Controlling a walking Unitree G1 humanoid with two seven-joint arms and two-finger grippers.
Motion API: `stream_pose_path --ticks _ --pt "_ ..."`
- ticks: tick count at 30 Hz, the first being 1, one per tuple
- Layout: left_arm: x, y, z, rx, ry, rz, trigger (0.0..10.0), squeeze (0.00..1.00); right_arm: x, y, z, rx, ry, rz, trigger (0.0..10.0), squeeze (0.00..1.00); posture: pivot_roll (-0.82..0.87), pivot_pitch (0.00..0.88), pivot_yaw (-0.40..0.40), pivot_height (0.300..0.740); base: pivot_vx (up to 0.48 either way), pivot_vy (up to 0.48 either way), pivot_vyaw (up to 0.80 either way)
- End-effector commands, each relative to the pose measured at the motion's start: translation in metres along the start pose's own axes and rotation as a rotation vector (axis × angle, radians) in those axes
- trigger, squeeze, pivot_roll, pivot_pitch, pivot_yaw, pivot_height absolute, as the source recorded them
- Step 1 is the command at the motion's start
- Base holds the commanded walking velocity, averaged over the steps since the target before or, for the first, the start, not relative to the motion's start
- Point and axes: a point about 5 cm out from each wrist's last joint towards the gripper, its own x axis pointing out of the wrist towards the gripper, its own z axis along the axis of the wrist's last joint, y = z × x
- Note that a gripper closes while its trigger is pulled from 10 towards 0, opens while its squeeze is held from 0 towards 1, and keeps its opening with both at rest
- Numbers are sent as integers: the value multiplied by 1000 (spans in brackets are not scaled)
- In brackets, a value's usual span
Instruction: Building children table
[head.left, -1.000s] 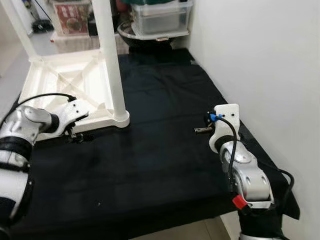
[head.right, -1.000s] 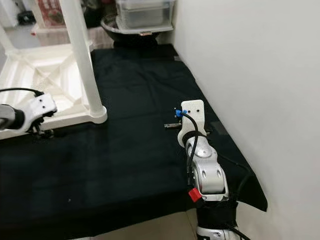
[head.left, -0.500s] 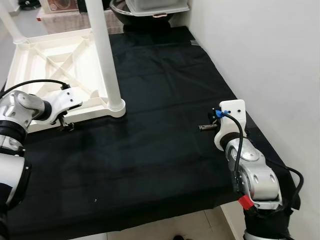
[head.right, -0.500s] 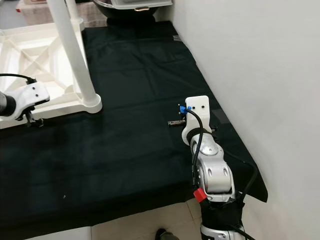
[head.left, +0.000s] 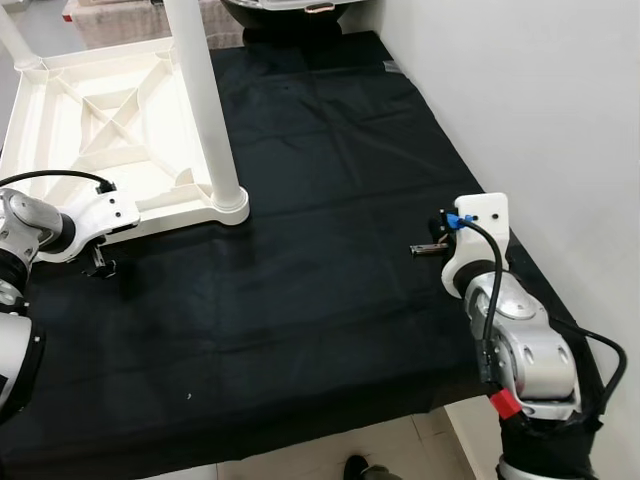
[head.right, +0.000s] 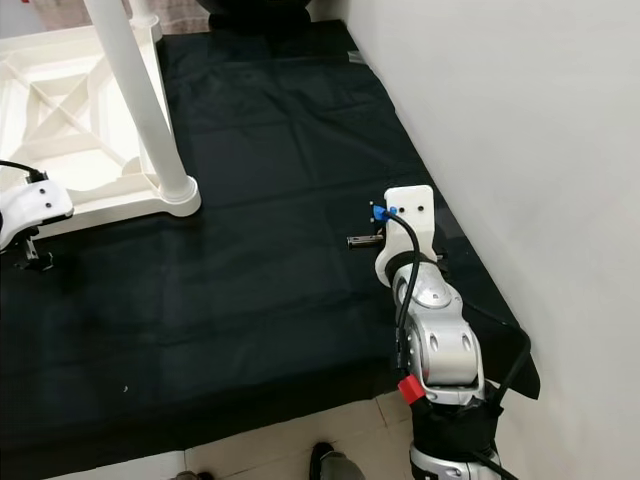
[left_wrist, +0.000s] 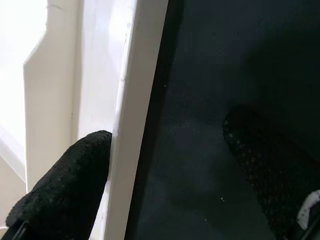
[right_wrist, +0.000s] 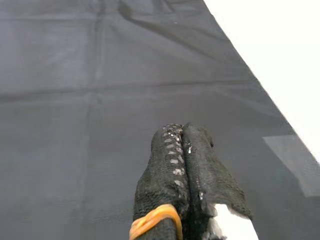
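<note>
An upturned white children's table (head.left: 110, 130), at least two legs fitted upright, lies on a black cloth (head.left: 320, 230). The left gripper (left_wrist: 165, 165), fingers wide, straddles its near rim, seemingly about to grip; the right gripper (right_wrist: 182, 150) hovers closed, well apart.

This looks like a room in a home, used as a spot for putting furniture together. A black cloth (head.left: 320, 200) is spread over a tabletop beside a plain white wall (head.left: 540, 90), and pale floor tiles (head.right: 290, 460) show past the cloth's near edge. A white plastic children's table (head.left: 110, 120) lies upside down on the cloth, at least two legs standing upright. Household clutter sits at the cloth's far end.
</note>
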Motion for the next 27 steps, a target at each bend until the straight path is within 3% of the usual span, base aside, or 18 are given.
stream_pose_path --ticks 1,2,4,12,18,27 --pt "-1 -8 -21 -9 79 -47 10000 0 -2 -3 4 6 -8 -6 10000 0 -30 281 -13 740 0 0 0" --pt "-1 -9 -22 -11 83 -51 10000 0 -3 -5 6 6 -13 -11 10000 0 -38 280 -17 740 0 0 0" --pt "0 -11 -24 -12 90 -64 0 0 -3 -7 9 1 -19 -14 10000 0 -38 280 -17 740 0 0 0" --pt "5 -25 -28 -34 82 -187 0 0 -2 -15 17 -5 -39 -35 10000 0 -49 281 -21 740 0 0 0" --pt "5 -34 -27 -52 67 -343 0 0 2 -20 21 -12 -48 -47 10000 0 -39 272 -20 740 0 0 0" --pt "0 -52 -32 25 82 -617 0 0 10 -31 27 -6 -72 -89 10000 0 -11 251 -10 740 0 0 0"
